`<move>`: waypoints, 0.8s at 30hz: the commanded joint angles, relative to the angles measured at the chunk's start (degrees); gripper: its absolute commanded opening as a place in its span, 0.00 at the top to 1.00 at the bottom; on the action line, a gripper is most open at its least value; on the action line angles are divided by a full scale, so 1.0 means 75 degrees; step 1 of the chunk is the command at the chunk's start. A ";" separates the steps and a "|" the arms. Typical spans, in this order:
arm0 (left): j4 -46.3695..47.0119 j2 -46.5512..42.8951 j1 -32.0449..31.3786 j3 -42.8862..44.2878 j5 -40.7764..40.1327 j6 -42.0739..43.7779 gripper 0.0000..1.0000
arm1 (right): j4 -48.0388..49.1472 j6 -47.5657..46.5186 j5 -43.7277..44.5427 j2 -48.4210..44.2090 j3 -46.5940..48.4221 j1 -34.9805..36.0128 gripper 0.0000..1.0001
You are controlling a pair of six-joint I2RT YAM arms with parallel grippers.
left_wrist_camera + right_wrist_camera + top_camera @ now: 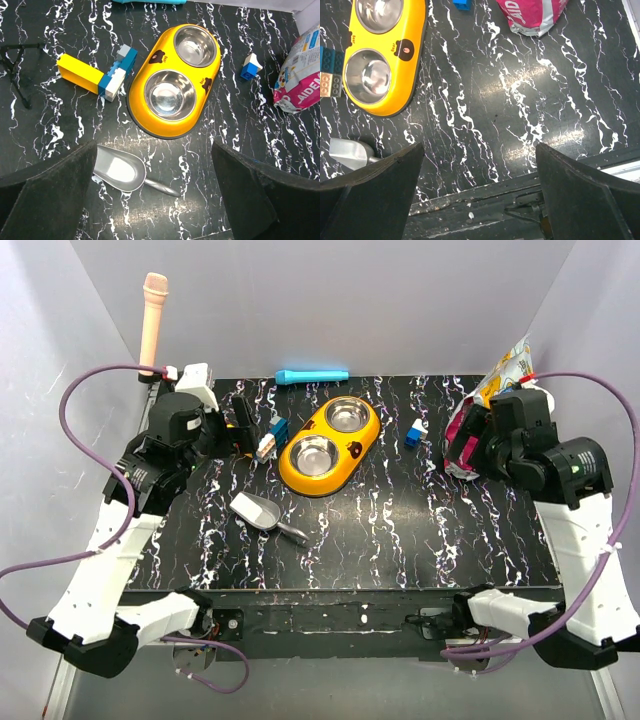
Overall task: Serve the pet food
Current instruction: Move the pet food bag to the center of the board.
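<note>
Task is at the start, nothing served yet. Left gripper [154, 155] hangs above the left side of the surface [400, 530], jaws spread wide, holding nothing. Metal scoop [258, 510] lies below it on the surface, bowl part empty, untouched, just beside the near end of the yellow double bowl [330, 433]. Both steel cups in the bowl are bare and shiny, no pellets in either. Pink-and-white bag [300, 75] stands at the right back of the surface, well apart from the bowl. Right gripper [480, 155] is up near the bag, jaws also wide and empty, not touching it as far as the views show.

Pet food: no kibble shows in any view; judged to be inside the bag. All of the work is left: getting food out and into a cup.

Hard to see: the right arm covers much of the bag in the top view, and both wrist views cut it off at the frame edge, so whether its top is open or sealed cannot be told. The scoop's bowl end is partly behind the left finger in the left wrist view.
</note>
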 commanded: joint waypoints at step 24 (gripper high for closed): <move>-0.1252 -0.0557 0.0003 -0.0108 0.2742 -0.0956 0.01 | 0.0125 -0.0496 -0.1917 0.4527 0.4710 -0.4146 0.11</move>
